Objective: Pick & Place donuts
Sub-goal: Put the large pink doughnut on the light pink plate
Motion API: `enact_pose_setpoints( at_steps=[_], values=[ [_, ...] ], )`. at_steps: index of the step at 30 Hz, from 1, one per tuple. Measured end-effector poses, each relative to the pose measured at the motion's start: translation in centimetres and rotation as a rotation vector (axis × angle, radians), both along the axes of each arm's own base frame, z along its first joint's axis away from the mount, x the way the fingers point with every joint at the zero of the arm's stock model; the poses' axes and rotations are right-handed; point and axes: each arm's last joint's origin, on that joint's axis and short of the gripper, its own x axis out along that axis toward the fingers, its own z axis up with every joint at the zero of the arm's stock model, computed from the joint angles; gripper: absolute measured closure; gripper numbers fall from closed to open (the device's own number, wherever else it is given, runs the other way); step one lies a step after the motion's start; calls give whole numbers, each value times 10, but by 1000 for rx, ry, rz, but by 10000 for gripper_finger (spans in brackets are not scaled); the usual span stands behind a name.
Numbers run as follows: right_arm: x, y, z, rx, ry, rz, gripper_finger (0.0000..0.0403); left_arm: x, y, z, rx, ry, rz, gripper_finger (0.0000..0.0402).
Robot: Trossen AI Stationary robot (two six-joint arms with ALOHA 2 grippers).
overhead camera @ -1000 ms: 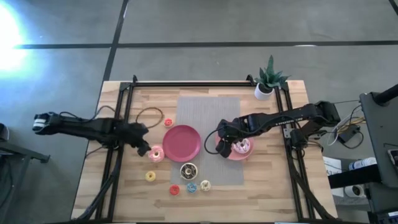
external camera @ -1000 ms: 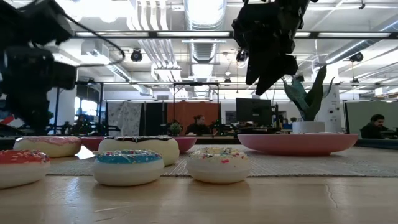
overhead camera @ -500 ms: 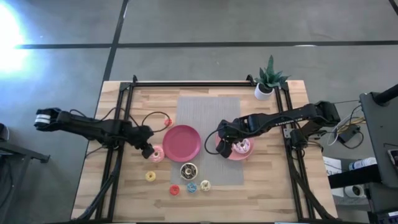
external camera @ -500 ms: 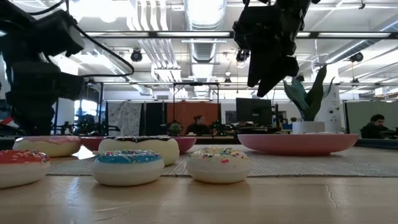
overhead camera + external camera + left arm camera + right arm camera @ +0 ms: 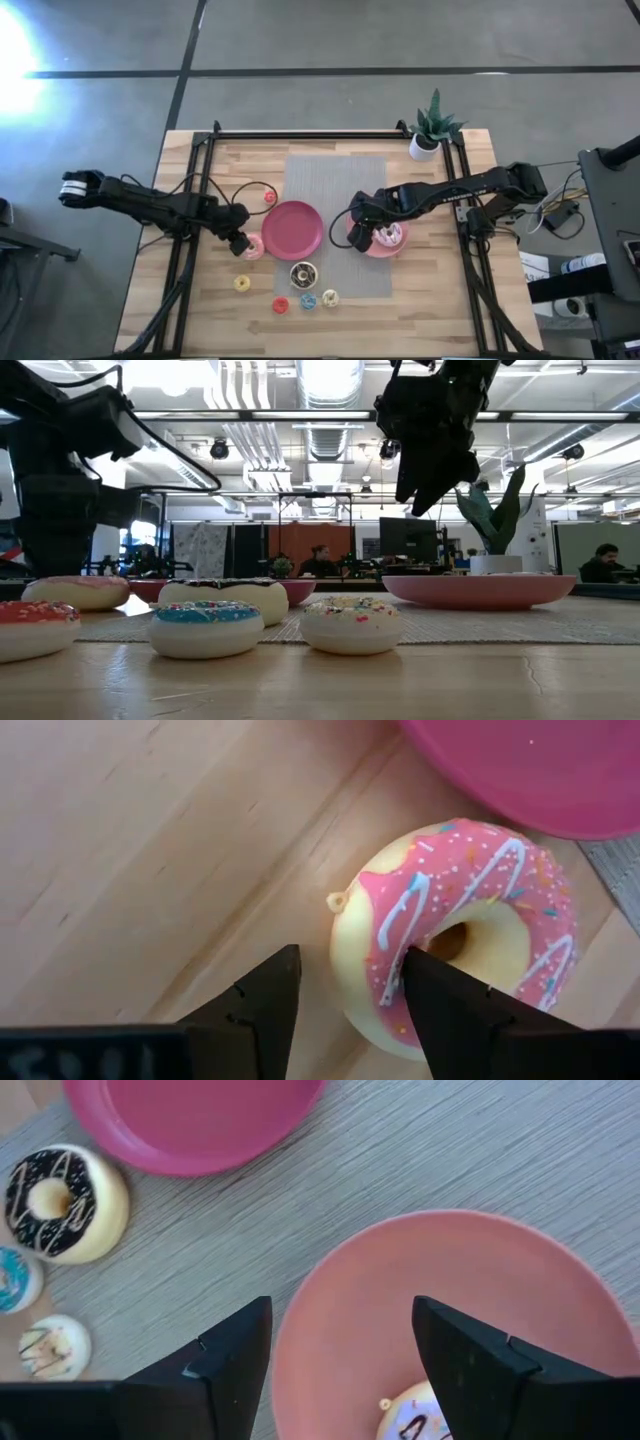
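The pink iced donut (image 5: 252, 247) lies flat on the wood just left of the dark pink plate (image 5: 293, 228). My left gripper (image 5: 238, 243) is open and low over the donut's left rim (image 5: 350, 960). One finger stands outside the ring and the other over the icing by the hole. My right gripper (image 5: 357, 237) is open, hovering above the lighter pink plate (image 5: 372, 248), where the pale pink-white donut (image 5: 392, 235) lies. The chocolate donut (image 5: 303, 274), yellow (image 5: 241, 284), red-orange (image 5: 281, 304), blue (image 5: 308, 300) and cream (image 5: 330, 297) donuts rest on the table near its front. My left gripper comes down at the pink donut's rim (image 5: 375, 935) from above. One finger (image 5: 435, 995) overlaps the icing beside the hole and the other (image 5: 265, 1005) stands over bare wood outside the ring. I cannot tell whether either finger touches the donut, which lies flat on the table.
A grey mat (image 5: 335, 190) lies under both plates. My left arm's cable loops over a small red donut far-left of the dark plate. A potted plant (image 5: 428, 135) stands at the far right corner. Black frame rails (image 5: 300, 133) run along the far and side edges.
My left gripper has come down, closing in on the pink donut's left rim. The arm's cable loop has moved with it. The donuts and plates have stayed where they were.
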Motion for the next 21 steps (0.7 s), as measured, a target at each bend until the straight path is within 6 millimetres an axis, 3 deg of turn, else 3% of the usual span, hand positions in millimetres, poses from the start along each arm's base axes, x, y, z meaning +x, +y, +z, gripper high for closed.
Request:
enact_pose_setpoints(
  at_steps=[6,14,18,21],
  values=[
    [0,0,0,-1,-3,0,170,3,0,-2,8,22,3,292],
    [4,0,2,2,-44,-2,170,13,0,6,-11,-34,27,391],
    [6,0,5,5,-66,-6,173,19,-1,23,-4,-86,29,398],
    [8,-1,10,14,-84,-20,177,25,1,50,37,-142,25,400]
  ],
)
